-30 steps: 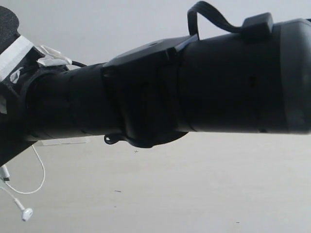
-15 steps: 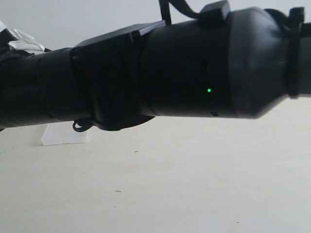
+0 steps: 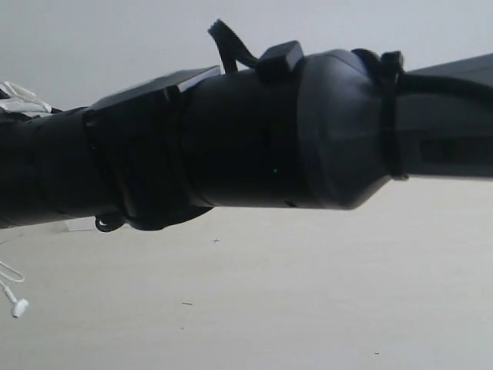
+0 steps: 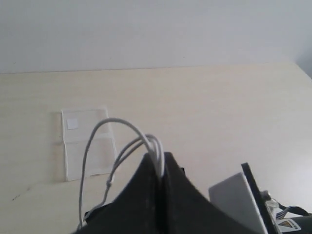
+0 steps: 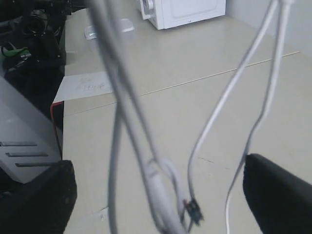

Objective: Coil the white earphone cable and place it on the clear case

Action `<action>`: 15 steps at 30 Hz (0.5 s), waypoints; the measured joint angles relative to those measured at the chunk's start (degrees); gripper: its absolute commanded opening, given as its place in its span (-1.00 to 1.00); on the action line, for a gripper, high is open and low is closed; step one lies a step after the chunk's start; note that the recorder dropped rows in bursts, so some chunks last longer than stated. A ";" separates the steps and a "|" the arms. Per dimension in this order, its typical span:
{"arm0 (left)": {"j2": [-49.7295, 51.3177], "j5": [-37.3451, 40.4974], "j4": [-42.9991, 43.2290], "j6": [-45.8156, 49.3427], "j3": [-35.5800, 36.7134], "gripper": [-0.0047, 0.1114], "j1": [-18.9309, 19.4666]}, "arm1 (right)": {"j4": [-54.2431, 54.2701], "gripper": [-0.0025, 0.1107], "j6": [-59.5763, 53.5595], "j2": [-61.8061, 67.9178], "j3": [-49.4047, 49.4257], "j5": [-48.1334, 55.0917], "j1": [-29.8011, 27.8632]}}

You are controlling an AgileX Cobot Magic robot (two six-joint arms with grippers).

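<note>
**Left gripper pinched the looped cable; right gripper stood wide open**

In the left wrist view, the left gripper [image 4: 160, 162] had its dark fingers pressed together on several strands of the white earphone cable [image 4: 117, 120]. The strands arched out from the fingertips in thin loops. Behind the loops, the clear case [image 4: 87, 146] lay flat on the pale table [image 4: 219, 107], showing two panels joined along a line. The loops crossed in front of it; whether they touched it could not be told.

In the right wrist view, the right gripper [image 5: 158, 168] had its two dark fingers [image 5: 278, 195] set far apart. Blurred strands of the cable hung between them, with none seen pinched.

In the exterior view, a black robot arm [image 3: 254, 146] filled most of the picture. Below it, at the left edge, one white earbud [image 3: 19, 308] showed with a short length of wire.
</note>
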 measured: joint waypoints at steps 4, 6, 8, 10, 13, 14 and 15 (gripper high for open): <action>0.00 -0.23 -0.32 0.00 0.00 -0.92 0.00 | 0.00 0.48 0.16 0.00 0.00 0.09 0.00; 0.00 -0.24 -0.43 0.00 0.00 -0.92 0.00 | 0.00 0.46 0.16 0.00 0.00 0.09 0.00; 0.00 -0.36 -0.75 0.12 0.00 -0.92 0.00 | 0.00 0.43 0.16 0.12 0.00 0.09 0.00; 0.00 -0.36 -1.45 0.73 0.00 -0.92 0.00 | 0.00 0.41 0.16 0.40 0.00 -0.01 0.00; 0.00 -0.45 -1.86 1.24 0.00 -0.92 0.00 | 0.00 0.40 0.16 1.00 0.00 -0.95 0.00; 0.00 -0.45 -1.86 1.36 0.00 -0.92 0.00 | 0.00 0.40 0.16 1.00 0.00 -0.95 0.00; 0.00 -0.45 -1.86 1.46 0.00 -0.92 0.00 | 0.00 0.40 0.20 1.00 0.00 -0.79 0.00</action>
